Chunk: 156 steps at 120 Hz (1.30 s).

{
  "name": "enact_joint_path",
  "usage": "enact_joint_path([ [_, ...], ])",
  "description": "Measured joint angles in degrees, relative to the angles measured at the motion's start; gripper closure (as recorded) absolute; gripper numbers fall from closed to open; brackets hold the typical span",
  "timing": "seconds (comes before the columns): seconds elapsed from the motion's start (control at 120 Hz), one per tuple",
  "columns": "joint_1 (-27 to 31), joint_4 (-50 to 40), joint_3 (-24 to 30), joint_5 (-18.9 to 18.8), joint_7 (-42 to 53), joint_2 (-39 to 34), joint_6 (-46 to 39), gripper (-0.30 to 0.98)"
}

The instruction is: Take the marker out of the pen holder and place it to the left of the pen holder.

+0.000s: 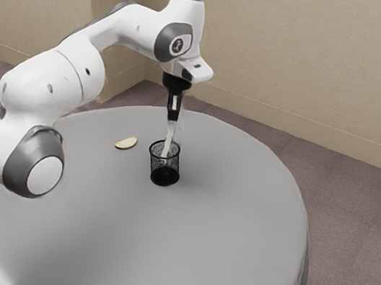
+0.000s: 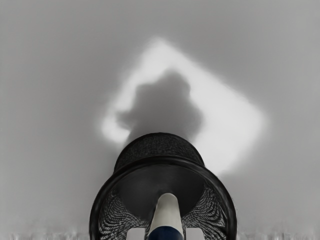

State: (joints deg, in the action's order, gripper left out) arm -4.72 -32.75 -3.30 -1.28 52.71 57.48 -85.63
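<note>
The hand (image 1: 173, 116) pinches the marker (image 1: 170, 135) near its top, almost upright, with the lower end inside the pen holder (image 1: 164, 175), I suppose because such a grip permits a straight lift without catching the rim (image 2: 162, 159).

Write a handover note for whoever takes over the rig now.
Gripper: shut on the upper part of the marker, above the pen holder.
Marker: slightly tilted, its lower end inside the mesh pen holder, which stands upright on the grey-covered table.
Also on the table: a small pale yellowish piece, toward the exterior view's left from the holder.
Done: marker gripped.
Left: lift it clear of the rim, set it down left of the holder, let go. I'd raise it fairly straight, as a sideways pull might tip the holder.
</note>
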Motion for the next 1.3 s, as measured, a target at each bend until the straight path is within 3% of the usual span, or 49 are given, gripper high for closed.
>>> enact_joint_path([
  [0.208,0.21,-11.76,0.06,-0.42,0.09,-21.12,4.91,0.78],
  [0.3,0.55,-13.25,-1.13,-0.46,0.05,-24.28,8.54,0.79],
  [0.508,0.75,-9.52,-10.37,-0.08,-0.86,-14.56,21.67,0.79],
  [0.733,2.63,-3.8,-11.89,1.01,-2.46,-4.05,31.15,0.79],
  [0.983,4.75,2.12,-12.76,1.64,-3.99,3.62,34.2,0.79],
  [1.3,5.33,2.76,-12.81,1.73,-5.21,8.76,33.22,0.79],
])
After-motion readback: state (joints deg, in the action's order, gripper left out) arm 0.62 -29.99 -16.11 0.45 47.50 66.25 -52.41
